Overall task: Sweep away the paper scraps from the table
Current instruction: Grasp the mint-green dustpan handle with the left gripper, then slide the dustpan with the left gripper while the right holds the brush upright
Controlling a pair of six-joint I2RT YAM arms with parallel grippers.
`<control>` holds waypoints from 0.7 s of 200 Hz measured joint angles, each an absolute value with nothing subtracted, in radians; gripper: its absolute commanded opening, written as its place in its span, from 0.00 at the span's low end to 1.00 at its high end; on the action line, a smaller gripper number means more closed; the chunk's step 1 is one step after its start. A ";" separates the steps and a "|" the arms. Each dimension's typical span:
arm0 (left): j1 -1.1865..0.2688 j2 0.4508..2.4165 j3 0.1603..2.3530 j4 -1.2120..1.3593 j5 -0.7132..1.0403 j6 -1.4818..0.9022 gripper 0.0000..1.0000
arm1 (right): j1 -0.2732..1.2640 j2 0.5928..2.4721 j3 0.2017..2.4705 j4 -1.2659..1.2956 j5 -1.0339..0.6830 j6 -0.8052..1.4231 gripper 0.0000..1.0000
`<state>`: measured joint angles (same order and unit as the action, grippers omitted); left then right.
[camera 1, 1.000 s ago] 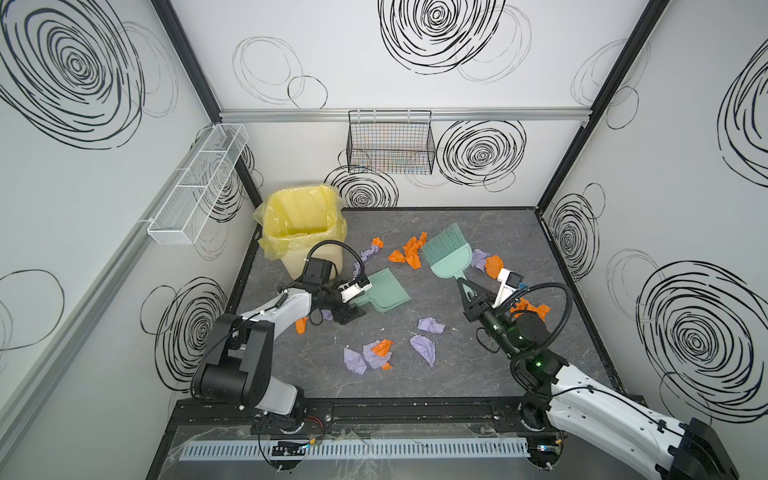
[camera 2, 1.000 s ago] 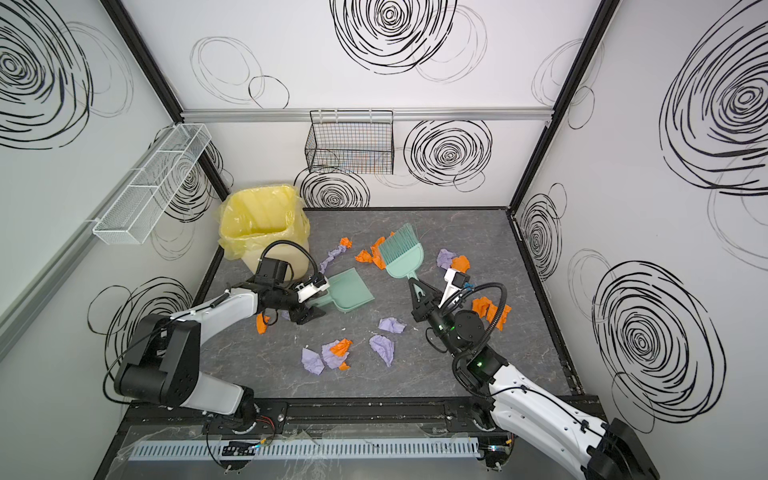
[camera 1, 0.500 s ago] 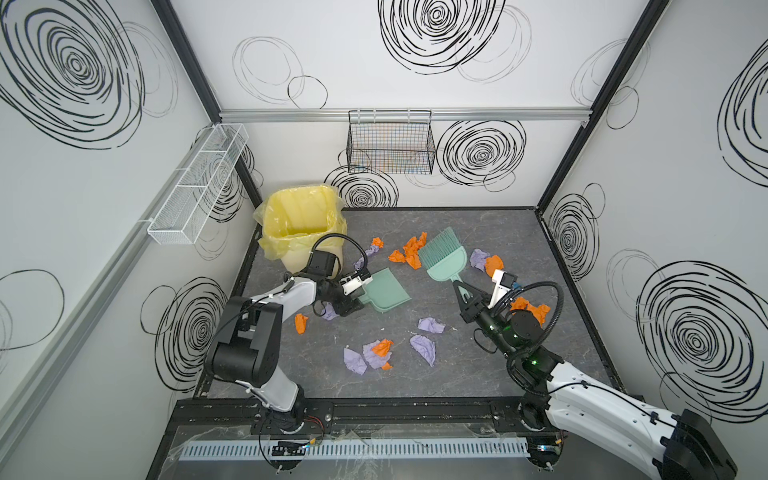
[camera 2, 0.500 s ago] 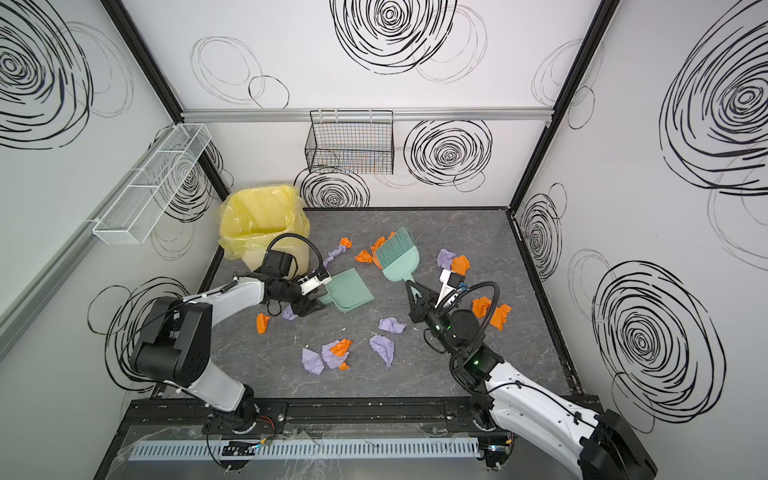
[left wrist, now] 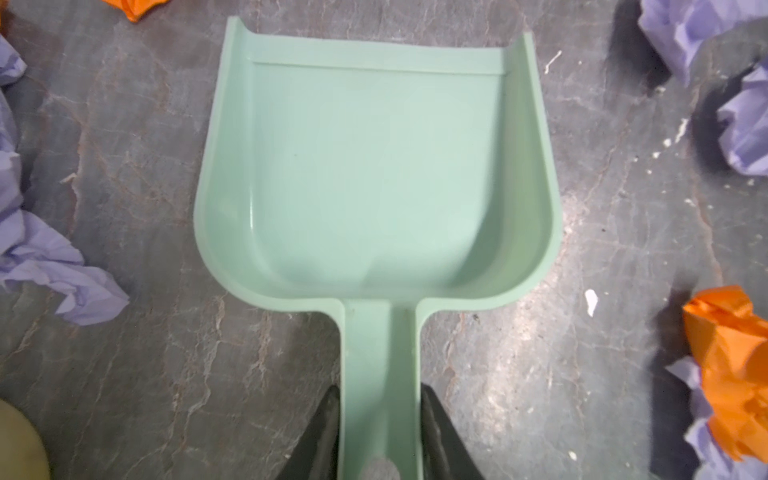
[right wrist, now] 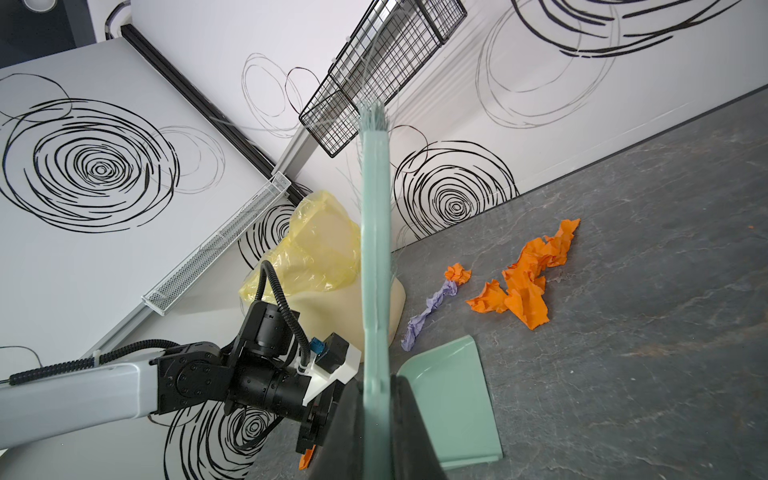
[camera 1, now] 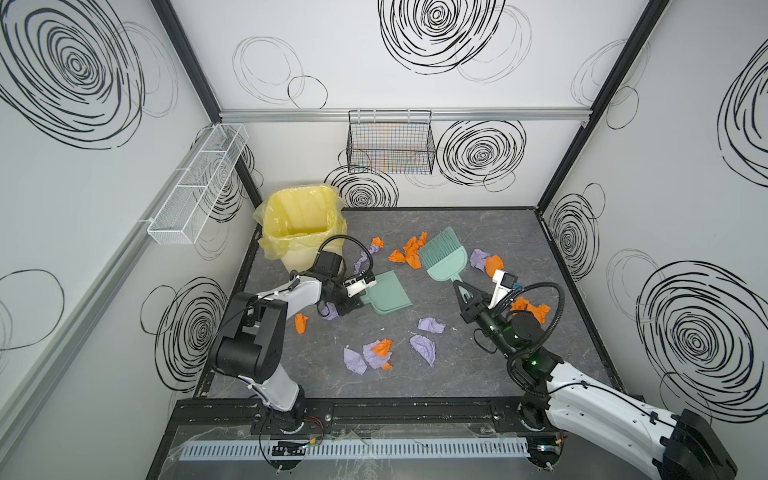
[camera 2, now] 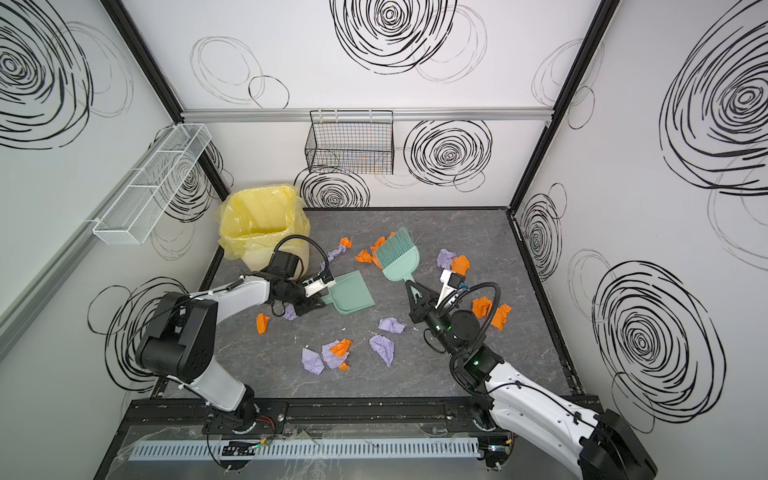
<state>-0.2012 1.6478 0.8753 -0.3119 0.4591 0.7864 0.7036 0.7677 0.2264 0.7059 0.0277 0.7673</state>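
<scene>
While the left hand [left wrist: 380, 399] grips the dustpan [left wrist: 374, 166], paper scraps [left wrist: 725, 357] lie around it

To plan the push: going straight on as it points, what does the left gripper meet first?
The dustpan whose handle its fingers clamp. Past its front edge the left wrist view shows only bare table; farther on I cannot tell.

This is a robot test cell in a lab. White panel walls [camera 1: 340, 50] printed with black swirls box in the table [camera 1: 478, 374], joined by black frame posts [camera 1: 185, 54]. At the bottom of both top views, the left arm [camera 1: 291, 295] and right arm [camera 1: 602, 411] are mounted on a black rail [camera 1: 415, 409] above a slotted cable duct [camera 1: 395, 449].
</scene>
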 measured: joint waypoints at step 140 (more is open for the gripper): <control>-0.009 1.494 0.784 -0.424 0.500 1.040 0.29 | 0.704 0.825 0.226 0.704 -0.014 0.787 0.00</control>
<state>-0.0093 1.4940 0.7841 -0.4244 0.5003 1.0401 0.7036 0.8249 0.2256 0.7036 -0.0139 0.7868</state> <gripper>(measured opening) 0.291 0.106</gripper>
